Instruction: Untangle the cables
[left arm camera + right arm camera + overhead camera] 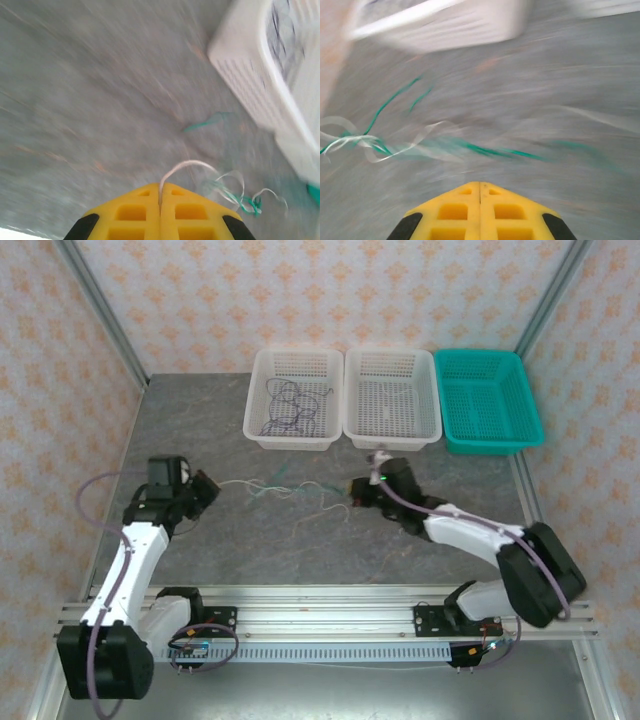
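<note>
The thin white cable (189,161) and thin green cable (490,150) lie in loose, crossing loops on the grey, stone-patterned tabletop (300,555) between the two arms. A dark purplish-grey cable (290,405) sits coiled in the leftmost white perforated basket (262,435). The left tool (160,190) presses its moulded yellow pads (135,210) together on the white cable's end, which arcs out of the seam. The right tool (480,186) is likewise fully closed, with the green strand just ahead of its tip, and I cannot tell whether it pinches anything.
</note>
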